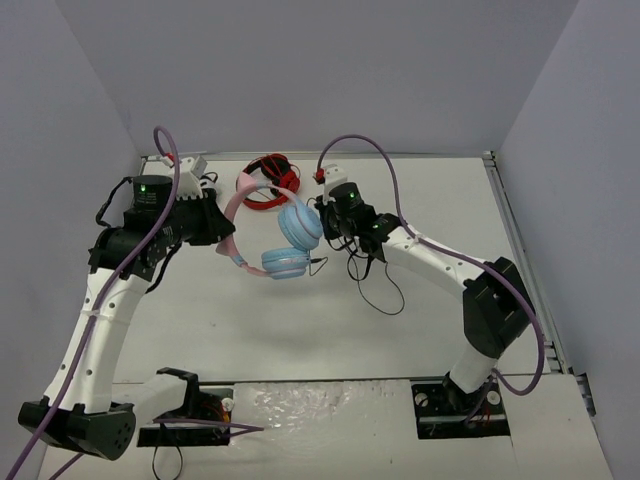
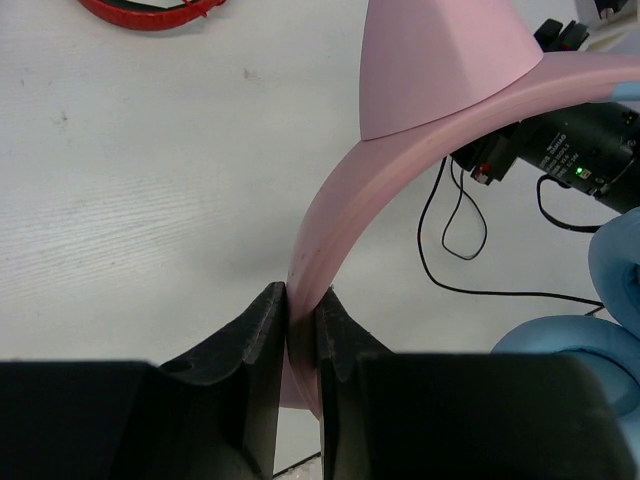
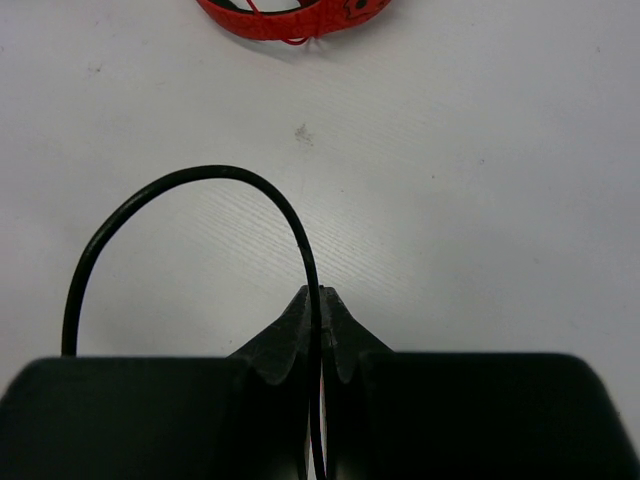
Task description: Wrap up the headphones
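The headphones have a pink cat-eared headband (image 1: pixel 233 215) and light blue ear cups (image 1: pixel 299 225), held above the table. My left gripper (image 1: pixel 222 228) is shut on the pink headband (image 2: pixel 330 210); a blue cup (image 2: pixel 575 345) shows at the lower right of the left wrist view. My right gripper (image 1: pixel 328 222) is right of the cups and shut on the thin black cable (image 3: pixel 200 180), which arcs up and left from its jaws. The rest of the cable (image 1: pixel 375 290) loops on the table under the right arm.
Red-and-black headphones (image 1: pixel 270 180) lie at the back of the table, behind the pink pair; they show in the left wrist view (image 2: pixel 150 12) and the right wrist view (image 3: pixel 295 15). White walls close in the table at the back and sides.
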Motion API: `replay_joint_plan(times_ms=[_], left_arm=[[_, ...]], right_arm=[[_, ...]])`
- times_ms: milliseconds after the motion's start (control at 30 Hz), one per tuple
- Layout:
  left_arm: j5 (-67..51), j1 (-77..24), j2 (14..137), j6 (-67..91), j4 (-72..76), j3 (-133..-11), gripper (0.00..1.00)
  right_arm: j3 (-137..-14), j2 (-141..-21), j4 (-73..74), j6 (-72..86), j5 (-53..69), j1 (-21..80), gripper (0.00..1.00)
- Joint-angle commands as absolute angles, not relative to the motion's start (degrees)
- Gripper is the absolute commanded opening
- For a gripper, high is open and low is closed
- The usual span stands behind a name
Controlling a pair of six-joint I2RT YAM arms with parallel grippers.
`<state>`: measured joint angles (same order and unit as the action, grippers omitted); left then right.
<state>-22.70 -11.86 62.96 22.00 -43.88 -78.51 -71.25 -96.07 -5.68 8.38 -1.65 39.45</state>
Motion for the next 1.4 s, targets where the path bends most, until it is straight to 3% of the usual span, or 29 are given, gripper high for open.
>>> replay_joint_plan(times_ms=[0,733,1367], left_arm=[[-27.9,-11.5,61.4,20.8,-40.4,-79.5,0.0],[-28.1,-12.3,63.2,19.3,-41.9,-73.1,0.0],[-23.0,-20.0,71.8,17.5,-43.9,-74.4,0.0]], right_arm=[[-75.2,-96.9,-3.6,6.3,-2.1,39.3,0.0],[-83.4,-98.7,2.7,4.2,-3.6,39.2,0.0],[-86.3,-97.2,6.2,2.4,-4.5,39.1,0.0]])
